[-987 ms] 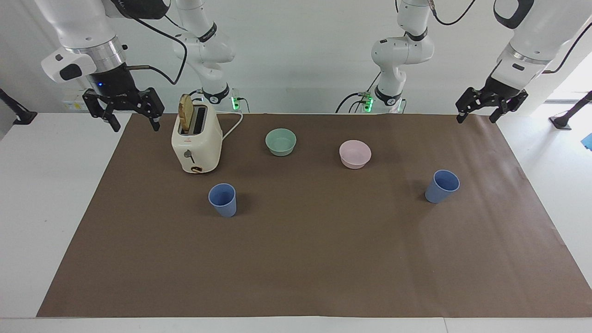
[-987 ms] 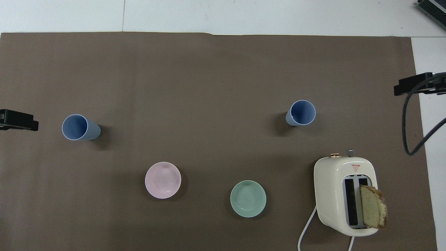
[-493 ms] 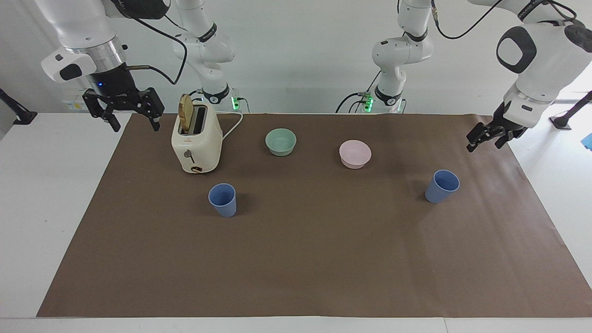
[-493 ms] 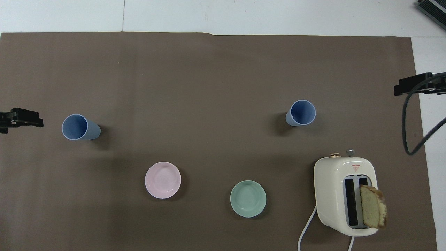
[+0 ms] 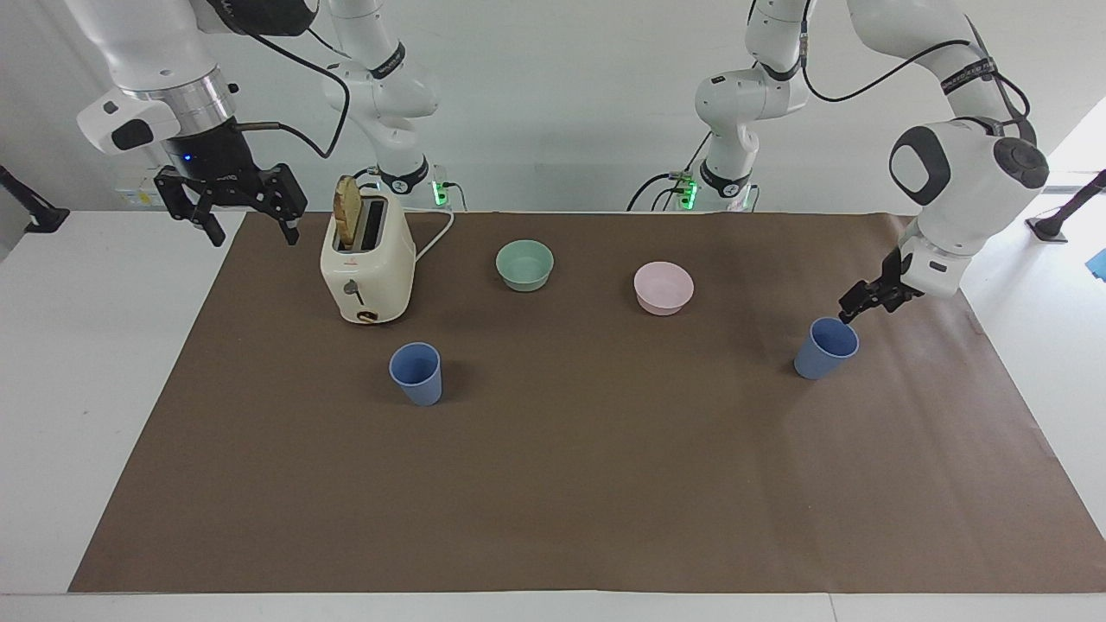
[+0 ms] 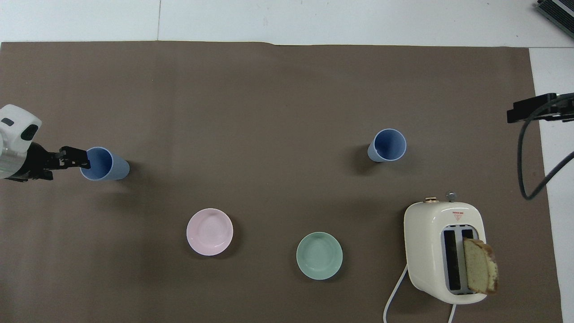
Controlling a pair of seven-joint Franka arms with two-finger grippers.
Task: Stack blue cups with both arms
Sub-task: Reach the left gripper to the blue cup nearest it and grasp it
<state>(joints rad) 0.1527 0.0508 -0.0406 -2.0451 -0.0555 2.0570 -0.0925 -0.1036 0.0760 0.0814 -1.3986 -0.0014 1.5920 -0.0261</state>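
Observation:
Two blue cups stand upright on the brown mat. One blue cup is toward the left arm's end, also in the overhead view. My left gripper is low at that cup's rim, on the side toward the mat's end, open, holding nothing; the overhead view shows it with its tip over the rim. The other blue cup stands a little farther from the robots than the toaster, also in the overhead view. My right gripper waits open and raised over the mat's edge beside the toaster, seen partly in the overhead view.
A cream toaster with a bread slice sticking up stands near the right arm. A mint-green bowl and a pink bowl sit between the arms' bases, nearer the robots than the cups.
My left arm has swung down from high over the mat's corner to the rim of the cup at its end. The right arm and both cups have not moved.

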